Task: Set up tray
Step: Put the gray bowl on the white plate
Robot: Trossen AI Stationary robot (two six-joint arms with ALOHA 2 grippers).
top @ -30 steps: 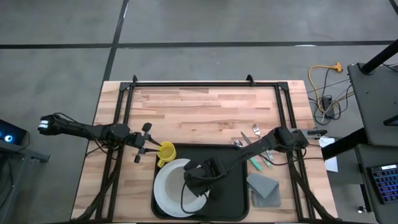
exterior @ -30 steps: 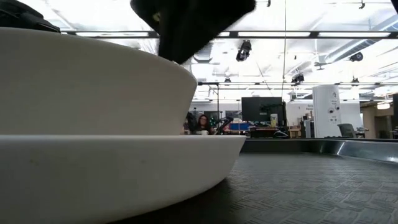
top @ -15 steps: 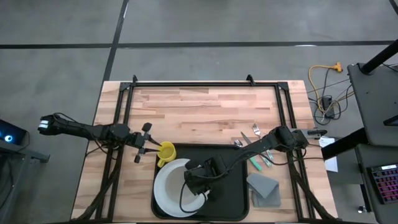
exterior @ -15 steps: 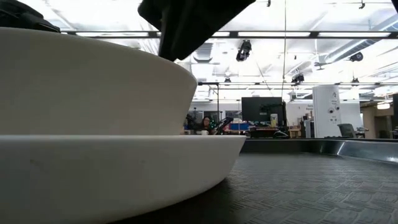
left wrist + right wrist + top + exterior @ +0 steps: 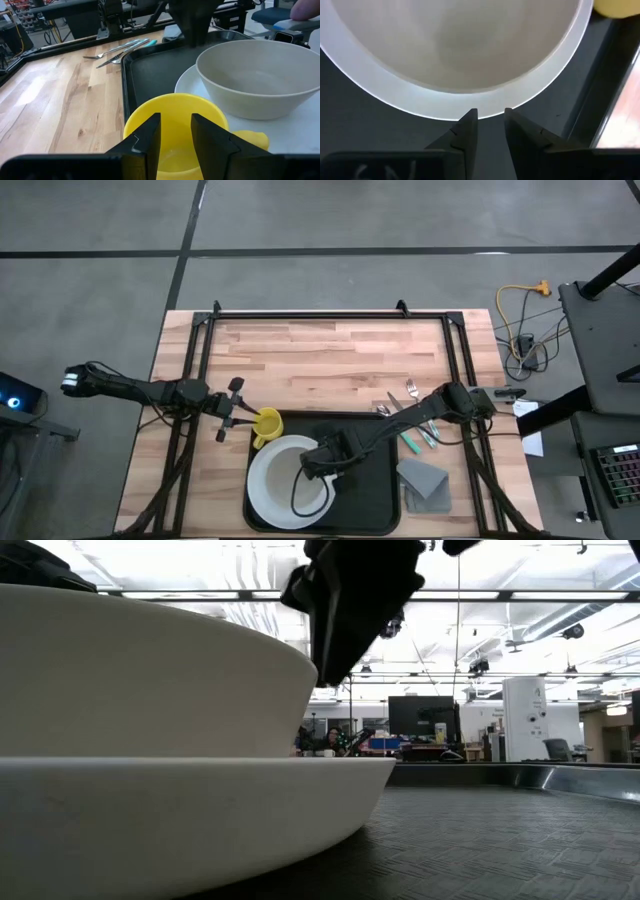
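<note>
Wooden surface (image 5: 330, 350) in an open workshop hall, ceiling lights and distant desks behind.

Right gripper (image 5: 318, 472): fingers (image 5: 465, 132) narrowly apart with nothing between them, poised just above the right edge of the white plate (image 5: 262, 505) and beside the rim of the bowl (image 5: 250, 75) seated on that plate. Left gripper (image 5: 228, 420): fingers (image 5: 147, 137) likewise slightly apart, right up against the yellow mug (image 5: 268, 423), with no grip visible on its wall.

Outward from these: plate and bowl on the left half of the tray (image 5: 375, 470), itself at the near edge of the surface; mug at the tray's far left corner, whether inside the rim or on it not clear; cutlery (image 5: 410, 405) on bare wood just past the tray's far right corner; grey folded napkin (image 5: 425, 485) off the tray's right edge.

Hazards, as judgement:
- Bowl knocked askew or slid off centre by a sideways brush of the right fingers against its rim.
- Mug toppled onto the plate or pushed off the tray corner by a forward nudge from the left fingers.
- Arm contact over the crowded left half of the tray through simultaneous reaching.

Writing: faint characters on the right gripper body, not legible; no brand or label elsewhere.
</note>
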